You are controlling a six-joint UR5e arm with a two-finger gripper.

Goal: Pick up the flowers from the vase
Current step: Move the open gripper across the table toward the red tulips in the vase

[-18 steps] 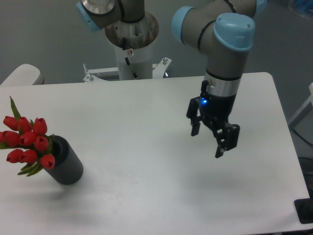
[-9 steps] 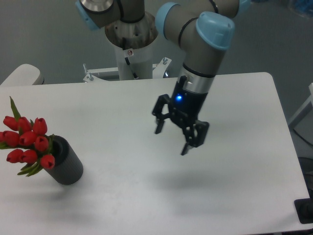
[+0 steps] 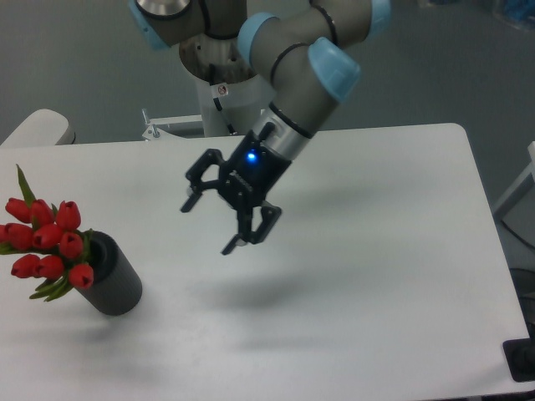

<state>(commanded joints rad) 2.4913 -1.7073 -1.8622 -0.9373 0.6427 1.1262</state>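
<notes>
Gripper (image 3: 206, 227) hangs empty above the white counter (image 3: 376, 276), jaws spread wide and tilted toward the lower left. Well off in that direction, the flowers (image 3: 48, 244) sit untouched in the upright vase (image 3: 115, 282); approach, grasp and lift all remain.

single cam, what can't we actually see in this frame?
- Flowers: stems hidden inside the vase; leftmost buds cut by the frame's left edge.
- Vase: its far side, and how deep the hole goes.
- Pincer: finger pads face away, and the tips are slightly blurred.
</notes>
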